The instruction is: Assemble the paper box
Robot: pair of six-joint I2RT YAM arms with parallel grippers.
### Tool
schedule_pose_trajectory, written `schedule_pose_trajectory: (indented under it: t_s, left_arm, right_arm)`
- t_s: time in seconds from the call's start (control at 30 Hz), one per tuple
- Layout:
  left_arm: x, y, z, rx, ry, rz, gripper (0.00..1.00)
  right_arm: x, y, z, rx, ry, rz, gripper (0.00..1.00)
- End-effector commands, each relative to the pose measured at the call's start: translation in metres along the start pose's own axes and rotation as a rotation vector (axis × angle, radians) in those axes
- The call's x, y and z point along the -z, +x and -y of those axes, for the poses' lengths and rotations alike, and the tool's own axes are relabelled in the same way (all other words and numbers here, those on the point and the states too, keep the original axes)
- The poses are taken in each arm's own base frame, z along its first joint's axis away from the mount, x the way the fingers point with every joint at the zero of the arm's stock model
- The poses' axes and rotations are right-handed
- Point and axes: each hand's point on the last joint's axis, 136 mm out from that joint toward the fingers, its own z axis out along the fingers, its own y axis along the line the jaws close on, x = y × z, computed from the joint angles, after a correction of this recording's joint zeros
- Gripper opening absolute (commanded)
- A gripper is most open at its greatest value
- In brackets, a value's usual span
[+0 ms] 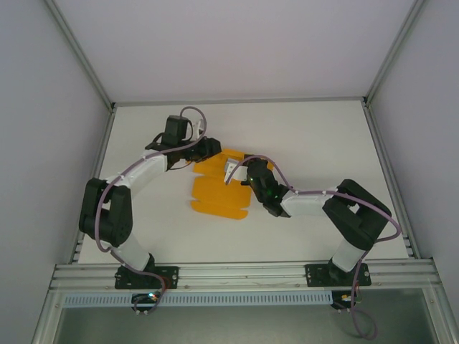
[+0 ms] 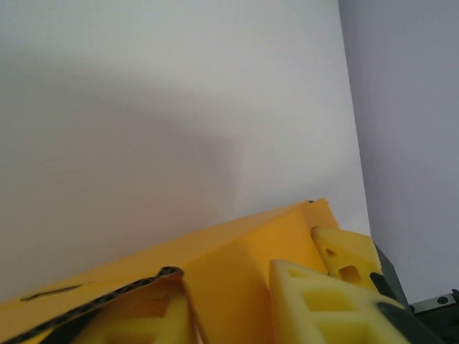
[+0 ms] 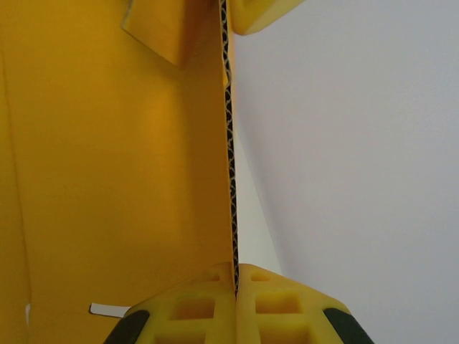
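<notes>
Orange card, the paper box (image 1: 215, 197) is mostly a flat sheet on the white bench (image 1: 308, 136). Its long axis runs from far to near between the 2 arms. Both pincers work at its far end, and the near end lies free.

The right pincer (image 1: 238, 172) reaches in from the right. Its wrist view shows it clenched (image 3: 235, 269) on the corrugated edge of a panel lifted off the bench.

The left pincer (image 1: 209, 149) sits at the far left corner. Card passes between its fingers (image 2: 226, 287), but I cannot tell whether they are actually biting.

The next fold likely turns on that raised far panel, and the right arm seems better placed to make it.
</notes>
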Motion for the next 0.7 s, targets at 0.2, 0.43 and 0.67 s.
schedule_pose_trajectory:
  t_s: [0.2, 0.43, 0.67]
  left_arm:
    - [0.002, -0.013, 0.011, 0.007, 0.013, 0.055, 0.00]
    - [0.014, -0.008, 0.004, -0.043, -0.066, 0.057, 0.64]
    - [0.087, -0.002, -0.048, -0.057, -0.289, 0.189, 1.00]
  right_arm:
    - [0.004, -0.008, -0.001, -0.070, 0.049, 0.023, 0.00]
    - [0.008, -0.004, 0.003, -0.090, 0.061, 0.011, 0.00]
    - [0.015, 0.010, 0.011, -0.142, 0.036, -0.001, 0.00]
